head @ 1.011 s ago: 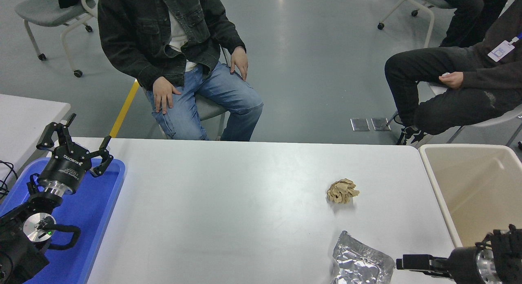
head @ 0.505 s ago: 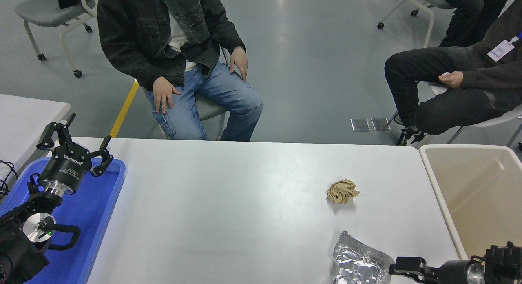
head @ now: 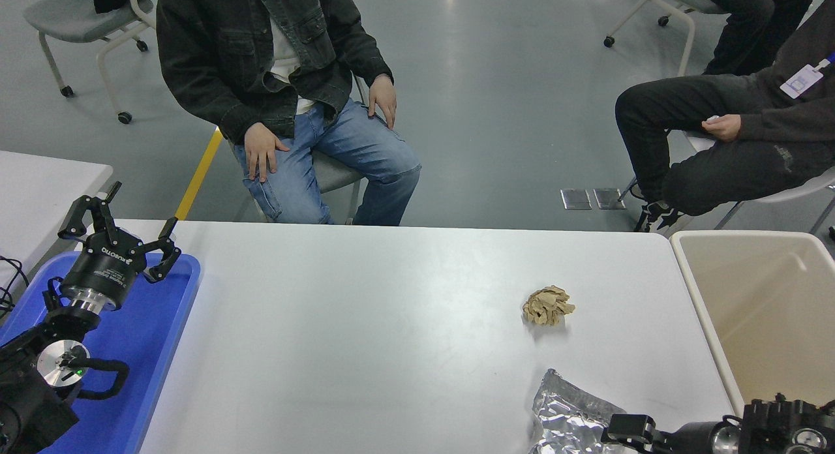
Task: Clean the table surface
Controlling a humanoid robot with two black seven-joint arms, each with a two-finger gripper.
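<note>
We are parking our left hand [head: 121,229] above the blue tray [head: 160,336] at the worktop's [head: 365,336] left edge, its fingers spread wide and holding nothing. Our right hand [head: 627,428] is reaching in low at the bottom right, its tip at the crumpled foil [head: 567,411]; we cannot tell how far it is parted. A brown paper wad [head: 548,305] is lying near the beige bin [head: 750,297].

All I can read from here is the white "ROBOTIQ" brand lettering along the black body of my left gripper [head: 121,232], parked over the blue tray [head: 166,323]; the finer print under it is too small to make out
</note>
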